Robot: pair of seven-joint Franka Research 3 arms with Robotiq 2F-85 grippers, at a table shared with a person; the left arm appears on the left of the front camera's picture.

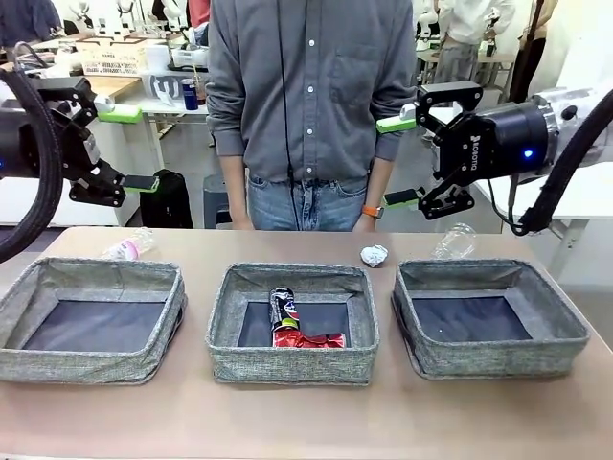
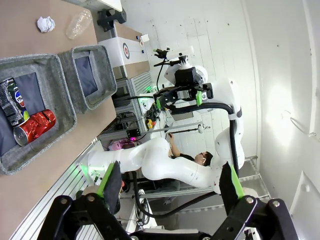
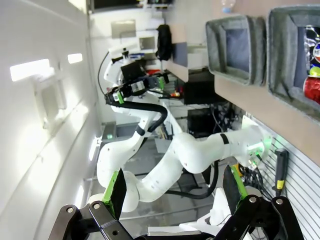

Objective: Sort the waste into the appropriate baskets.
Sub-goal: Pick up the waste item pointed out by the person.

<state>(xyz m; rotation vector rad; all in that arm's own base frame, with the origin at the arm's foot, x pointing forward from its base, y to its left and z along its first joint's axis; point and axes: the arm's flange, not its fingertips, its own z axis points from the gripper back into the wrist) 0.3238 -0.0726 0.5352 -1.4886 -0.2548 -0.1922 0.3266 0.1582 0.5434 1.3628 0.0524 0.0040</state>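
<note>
A tan table ran across the robot's side of a busy workshop. Nearest the robot, three grey woven baskets sat on it in a row. The left basket and the right basket showed bare dark bottoms. The middle basket held a dark printed can lying lengthwise, with a crushed red can touching its near end.

Beyond the baskets lay the unsorted waste. A foil ball sat just behind the gap between the middle and right baskets. The right-hand bottle lay near it, and the left-hand bottle lay behind the left basket.

Above these, the left gripper and the right gripper hung well clear of the table. Both pointed inward with their fingers spread wide and nothing between them. A person stood at the far edge.

The step in hand looked like a first reach for one of the loose items, probably by the right gripper, which was closer to two of them. A bottle would likely roll or crumple. The grip would be best made from straight above, across the bottle's narrow width and mid-body, closing gently. It should then be lifted over the soft wall before release. Which empty basket suited bottles could not be told.
</note>
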